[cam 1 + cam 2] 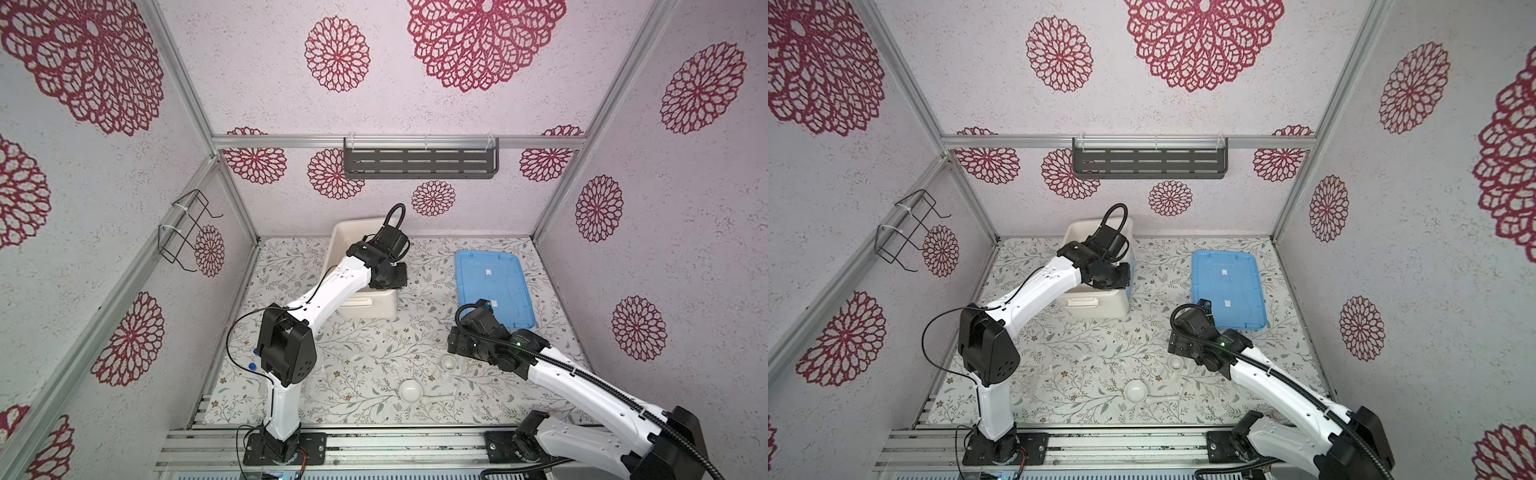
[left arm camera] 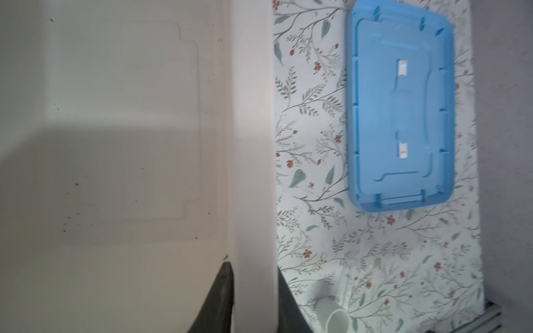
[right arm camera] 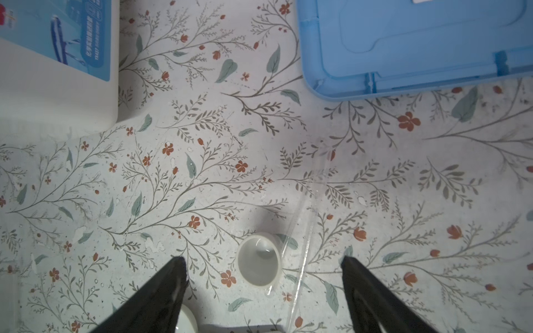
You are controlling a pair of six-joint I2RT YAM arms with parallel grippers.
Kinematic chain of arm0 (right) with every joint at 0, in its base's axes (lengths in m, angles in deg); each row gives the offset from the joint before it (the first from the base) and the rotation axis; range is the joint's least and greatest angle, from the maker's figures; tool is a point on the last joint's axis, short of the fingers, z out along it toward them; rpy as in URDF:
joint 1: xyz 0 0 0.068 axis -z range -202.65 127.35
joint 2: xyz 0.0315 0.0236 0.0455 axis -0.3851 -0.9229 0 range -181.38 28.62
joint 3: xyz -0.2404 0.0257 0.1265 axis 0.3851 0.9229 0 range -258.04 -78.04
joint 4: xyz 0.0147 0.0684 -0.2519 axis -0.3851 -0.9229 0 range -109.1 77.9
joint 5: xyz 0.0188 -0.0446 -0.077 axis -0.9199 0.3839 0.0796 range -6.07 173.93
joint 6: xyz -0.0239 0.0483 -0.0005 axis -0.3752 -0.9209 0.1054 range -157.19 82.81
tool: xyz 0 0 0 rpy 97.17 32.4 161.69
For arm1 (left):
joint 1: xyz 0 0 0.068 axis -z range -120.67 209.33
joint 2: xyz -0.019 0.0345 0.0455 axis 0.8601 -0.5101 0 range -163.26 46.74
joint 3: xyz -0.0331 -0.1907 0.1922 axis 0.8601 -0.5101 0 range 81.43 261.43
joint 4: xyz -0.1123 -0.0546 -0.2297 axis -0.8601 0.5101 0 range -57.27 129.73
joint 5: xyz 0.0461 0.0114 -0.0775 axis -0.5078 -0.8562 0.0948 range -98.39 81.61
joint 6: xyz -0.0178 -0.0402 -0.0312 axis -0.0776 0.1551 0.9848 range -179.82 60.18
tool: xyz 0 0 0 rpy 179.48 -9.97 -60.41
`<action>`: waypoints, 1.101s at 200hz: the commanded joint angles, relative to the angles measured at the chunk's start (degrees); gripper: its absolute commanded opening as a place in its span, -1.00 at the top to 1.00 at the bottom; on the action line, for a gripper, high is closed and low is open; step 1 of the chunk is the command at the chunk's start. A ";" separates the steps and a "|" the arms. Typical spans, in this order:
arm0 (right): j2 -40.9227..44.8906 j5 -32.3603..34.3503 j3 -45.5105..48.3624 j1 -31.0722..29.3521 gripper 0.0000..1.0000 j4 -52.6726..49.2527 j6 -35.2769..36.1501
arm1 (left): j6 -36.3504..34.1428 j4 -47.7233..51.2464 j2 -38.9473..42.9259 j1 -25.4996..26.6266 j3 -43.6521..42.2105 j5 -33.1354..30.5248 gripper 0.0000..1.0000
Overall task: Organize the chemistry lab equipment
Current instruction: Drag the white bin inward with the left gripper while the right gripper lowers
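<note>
The left arm [image 1: 328, 291] reaches forward to the white tub [image 1: 368, 308], its wrist bent down over the tub's right wall. The left end effector [image 2: 253, 266] straddles that wall, one finger inside and one outside. The right arm [image 1: 582, 378] lies low, right of the tub and nearer the front. The right end effector [image 3: 262, 258] points down, jaws wide apart and empty.

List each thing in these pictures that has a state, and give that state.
tub: open, lid off
lid: flat on the table, off the tub
small bowl: upright, not held
large bowl: upright, not held
left gripper: part open, astride the tub's rim
right gripper: open, poised at the small bowl
</note>
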 commanded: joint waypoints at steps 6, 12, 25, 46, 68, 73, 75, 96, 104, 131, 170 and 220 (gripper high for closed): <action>1.83 -0.31 0.33 0.89 -0.70 -3.37 -1.50 | 6.57 -9.45 1.09 2.41 0.73 2.91 0.52; 1.90 -0.69 0.52 1.13 -0.69 -3.69 -1.46 | 7.11 -9.74 0.64 2.84 1.05 2.97 0.47; 1.98 -1.79 1.10 1.43 -0.64 -3.64 -1.86 | 8.11 -11.27 0.21 3.51 1.02 3.86 0.40; 2.18 -3.59 2.85 1.53 -0.52 -2.36 -4.50 | 8.33 -12.42 -2.84 4.48 1.90 4.74 0.30; 2.79 -7.09 6.06 1.53 -0.32 1.11 -7.08 | 8.32 -11.75 -4.39 4.95 4.16 7.10 0.24; 2.81 -7.85 6.75 1.53 -0.27 1.86 -7.49 | 8.33 -11.83 -4.45 5.03 4.37 7.40 0.23; 2.84 -8.12 7.01 1.53 -0.25 2.13 -7.66 | 8.33 -11.89 -4.45 5.08 4.39 7.49 0.23; 1.57 -10.01 7.88 1.49 -0.10 3.66 -7.86 | 7.07 -12.41 -2.83 5.15 4.24 7.73 0.15; 0.87 -10.35 7.56 1.53 -0.04 3.98 -7.34 | 6.24 -12.29 -1.74 5.13 4.13 7.68 0.09; -2.35 -10.76 5.92 1.53 0.05 4.04 -5.79 | 2.10 -9.81 3.70 3.94 4.26 7.14 -0.06; -5.86 -8.56 5.75 1.53 0.22 5.51 -6.64 | -1.45 -7.56 13.03 -2.78 -2.31 6.00 -0.25; -11.22 -10.17 5.46 1.44 0.32 7.40 -5.79 | -5.05 -2.94 19.12 -11.80 -10.23 -0.98 -0.45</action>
